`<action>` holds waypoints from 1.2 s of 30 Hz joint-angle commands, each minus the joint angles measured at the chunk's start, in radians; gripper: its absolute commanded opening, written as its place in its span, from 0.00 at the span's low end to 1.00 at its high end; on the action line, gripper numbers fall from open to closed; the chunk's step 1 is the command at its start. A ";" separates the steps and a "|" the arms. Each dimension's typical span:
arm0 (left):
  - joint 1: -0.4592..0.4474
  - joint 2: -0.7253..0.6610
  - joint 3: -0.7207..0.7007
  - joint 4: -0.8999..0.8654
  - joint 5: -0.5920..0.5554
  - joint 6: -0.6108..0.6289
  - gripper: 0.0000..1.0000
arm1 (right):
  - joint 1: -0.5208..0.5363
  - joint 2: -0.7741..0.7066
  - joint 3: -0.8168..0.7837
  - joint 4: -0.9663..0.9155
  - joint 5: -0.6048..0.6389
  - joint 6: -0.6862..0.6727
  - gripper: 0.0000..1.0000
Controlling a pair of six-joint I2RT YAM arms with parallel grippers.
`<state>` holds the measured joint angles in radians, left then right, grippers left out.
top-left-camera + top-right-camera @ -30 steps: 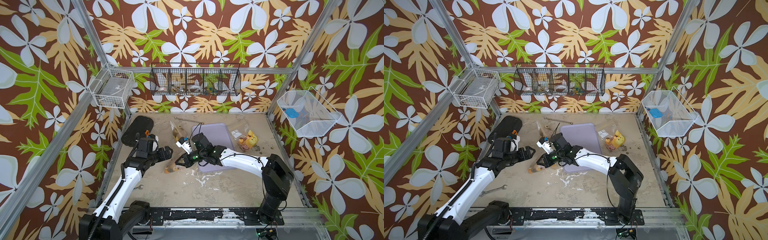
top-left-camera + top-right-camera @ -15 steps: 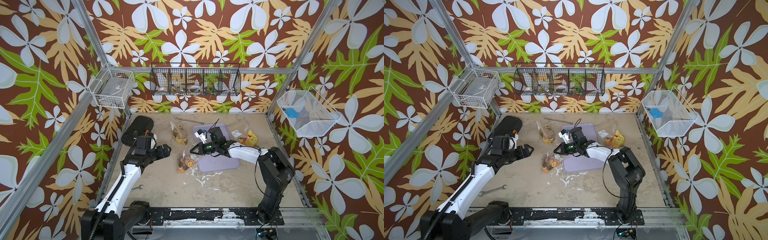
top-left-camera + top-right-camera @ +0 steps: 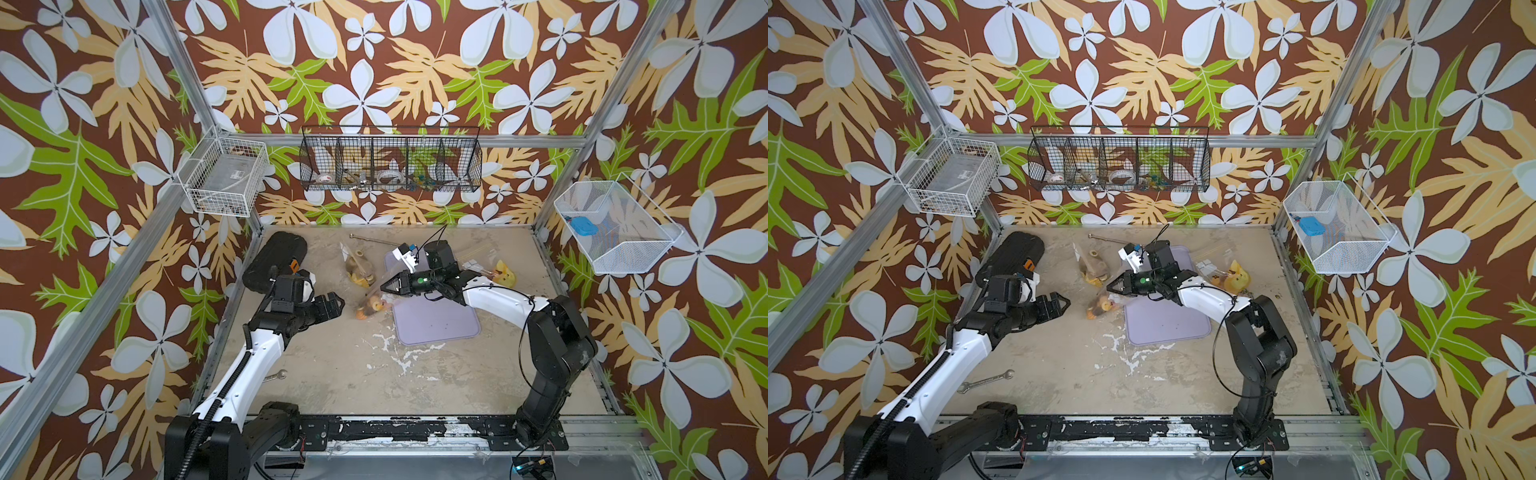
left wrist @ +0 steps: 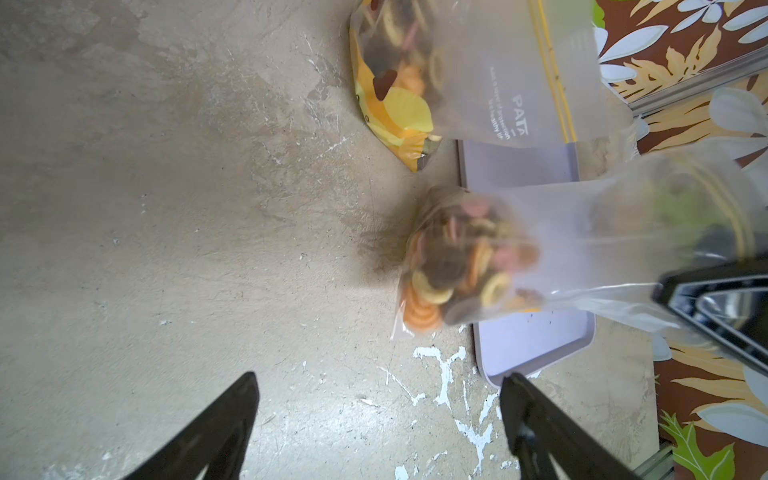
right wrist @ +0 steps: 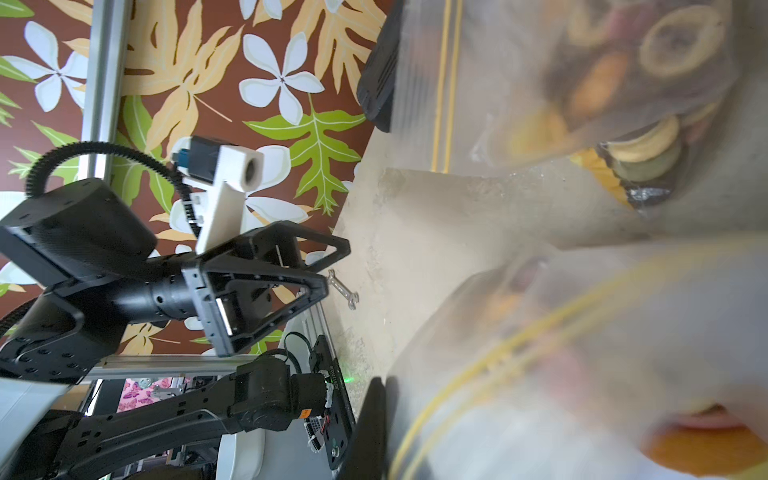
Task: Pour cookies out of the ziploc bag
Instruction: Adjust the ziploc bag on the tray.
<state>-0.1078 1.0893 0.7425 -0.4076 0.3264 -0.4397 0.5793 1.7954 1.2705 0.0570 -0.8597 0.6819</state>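
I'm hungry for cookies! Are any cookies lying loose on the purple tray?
No, the purple tray holds no cookies; the cookies sit inside the clear bag gripped by the right tool.

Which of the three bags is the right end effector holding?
The cookie bag at the lavender tray's edge, pinched in the shut right end effector. The far bag and the bag by the yellow toy lie free.

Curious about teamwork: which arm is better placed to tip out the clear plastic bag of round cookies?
Probably left: the left gripper is open, empty, facing the round cookies in the clear plastic bag; the right gripper pinches its top.
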 commanded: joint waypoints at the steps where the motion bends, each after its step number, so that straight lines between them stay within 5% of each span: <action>1: 0.002 0.003 -0.005 0.026 0.010 0.002 0.92 | 0.034 -0.018 0.041 -0.019 -0.013 0.010 0.00; 11: 0.001 0.025 -0.009 0.069 0.013 -0.020 0.92 | 0.068 0.030 0.118 -0.054 0.012 0.000 0.00; 20: 0.000 0.063 -0.026 0.128 0.046 -0.045 0.92 | -0.046 0.072 -0.016 -0.006 -0.009 -0.072 0.00; 36: 0.000 0.159 -0.129 0.405 0.173 -0.234 0.96 | -0.061 0.034 -0.105 0.016 -0.012 -0.117 0.00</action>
<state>-0.1078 1.2335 0.6209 -0.0982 0.4614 -0.6083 0.5194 1.8431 1.1667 0.0463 -0.8612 0.5766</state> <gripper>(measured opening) 0.949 0.049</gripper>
